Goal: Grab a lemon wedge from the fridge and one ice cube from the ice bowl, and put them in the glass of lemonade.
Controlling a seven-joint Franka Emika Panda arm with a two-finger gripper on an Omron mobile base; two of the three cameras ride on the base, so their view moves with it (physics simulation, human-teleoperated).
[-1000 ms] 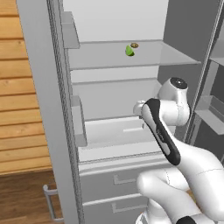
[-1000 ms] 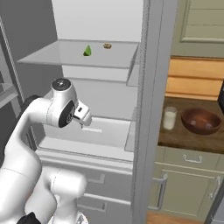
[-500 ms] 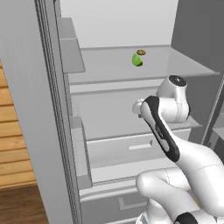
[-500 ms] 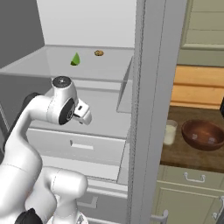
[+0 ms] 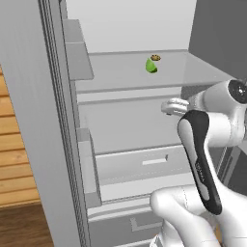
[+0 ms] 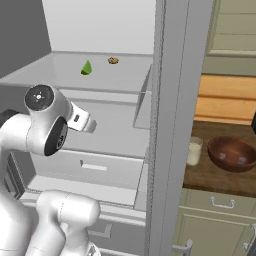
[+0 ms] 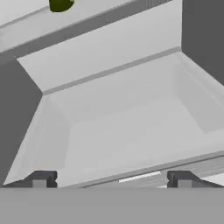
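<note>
Now hand [image 7: 111, 179] wide open, empty, facing fridge [image 7: 122, 109] interior.

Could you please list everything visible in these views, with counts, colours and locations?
fridge: one, grey, open, with pale shelves and drawers inside.
lemon wedge: one, lime green, on the fridge's upper shelf, also at the top edge of the hand view.
small brown item: one, on the same shelf just behind the wedge; too small to identify.
glass of lemonade: one, pale whitish, on the dark counter right of the fridge.
ice bowl: one, reddish brown, on the counter right of the glass.
cabinets: pale green, below and above the counter.
wood panelling: light brown, left of the fridge.
gripper: one, dark tips wide apart, jaws empty, below the wedge's shelf, facing the fridge interior.
</note>
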